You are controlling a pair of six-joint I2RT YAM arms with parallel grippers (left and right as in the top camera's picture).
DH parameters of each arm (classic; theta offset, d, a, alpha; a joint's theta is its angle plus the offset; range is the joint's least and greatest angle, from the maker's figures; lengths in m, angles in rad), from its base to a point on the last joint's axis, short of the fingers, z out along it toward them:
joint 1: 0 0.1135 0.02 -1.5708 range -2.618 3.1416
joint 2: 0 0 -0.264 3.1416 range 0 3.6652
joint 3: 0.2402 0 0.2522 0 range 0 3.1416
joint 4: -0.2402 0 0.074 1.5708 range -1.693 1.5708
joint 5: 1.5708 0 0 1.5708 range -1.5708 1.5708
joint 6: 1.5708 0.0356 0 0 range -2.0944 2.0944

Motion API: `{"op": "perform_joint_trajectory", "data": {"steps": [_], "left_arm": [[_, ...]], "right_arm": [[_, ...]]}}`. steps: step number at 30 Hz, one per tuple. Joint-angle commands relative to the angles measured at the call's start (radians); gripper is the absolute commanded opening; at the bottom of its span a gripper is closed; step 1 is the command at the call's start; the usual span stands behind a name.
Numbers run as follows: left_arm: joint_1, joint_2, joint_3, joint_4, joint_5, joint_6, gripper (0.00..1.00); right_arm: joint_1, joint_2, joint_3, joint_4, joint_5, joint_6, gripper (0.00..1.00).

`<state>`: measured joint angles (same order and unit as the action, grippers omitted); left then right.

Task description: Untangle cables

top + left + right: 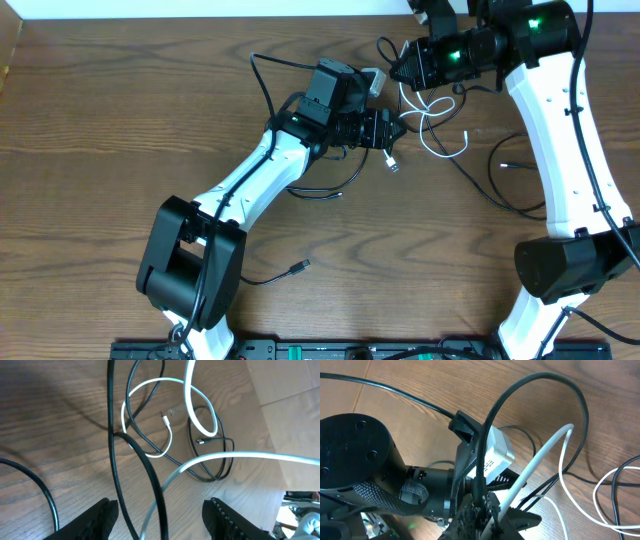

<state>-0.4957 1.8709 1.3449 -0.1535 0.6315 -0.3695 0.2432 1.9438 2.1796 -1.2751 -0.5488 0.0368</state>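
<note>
A loose black plug [303, 265] lies on the brown wood-grain worktop [120, 120], well behind the left hand [160, 507]. That hand's fingers are spread wide. A black cable [109, 410] and the white cable [260, 454] run between them, both thin, smooth and round. Ahead of it, white loops lie crossed by black ones. The right hand [487, 512] pinches two cables [545, 376], one black and one white, arching up from it. Print on the pale block [495, 457] beside it is too small to read.
</note>
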Motion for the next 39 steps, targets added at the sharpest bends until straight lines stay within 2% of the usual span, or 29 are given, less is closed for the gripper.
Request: {"op": "perform_joint_trajectory", "data": {"steps": [1, 5, 9, 12, 19, 28, 39], "left_arm": [[-0.001, 0.020, -0.002, -0.001, -0.039, -0.003, 0.57], [-0.001, 0.020, -0.002, -0.001, -0.042, -0.003, 0.41], [-0.001, 0.020, -0.002, -0.001, -0.050, -0.003, 0.37], [-0.001, 0.021, -0.002, -0.002, -0.059, -0.003, 0.30], [0.000, 0.020, -0.002, -0.017, -0.091, -0.002, 0.08], [0.037, 0.020, -0.002, -0.090, -0.136, 0.017, 0.07], [0.166, 0.020, -0.002, -0.172, -0.135, 0.017, 0.07]], "right_arm": [[-0.001, -0.020, 0.015, -0.003, -0.003, -0.020, 0.01], [-0.002, -0.020, 0.015, -0.004, -0.003, -0.020, 0.01], [-0.002, -0.020, 0.015, -0.004, -0.003, -0.020, 0.01], [-0.002, -0.020, 0.015, -0.004, -0.003, -0.020, 0.01], [-0.004, -0.020, 0.015, -0.014, 0.054, -0.018, 0.01], [-0.116, -0.031, 0.019, -0.060, 0.128, -0.008, 0.01], [-0.457, -0.171, 0.019, -0.062, 0.128, 0.016, 0.01]]}}
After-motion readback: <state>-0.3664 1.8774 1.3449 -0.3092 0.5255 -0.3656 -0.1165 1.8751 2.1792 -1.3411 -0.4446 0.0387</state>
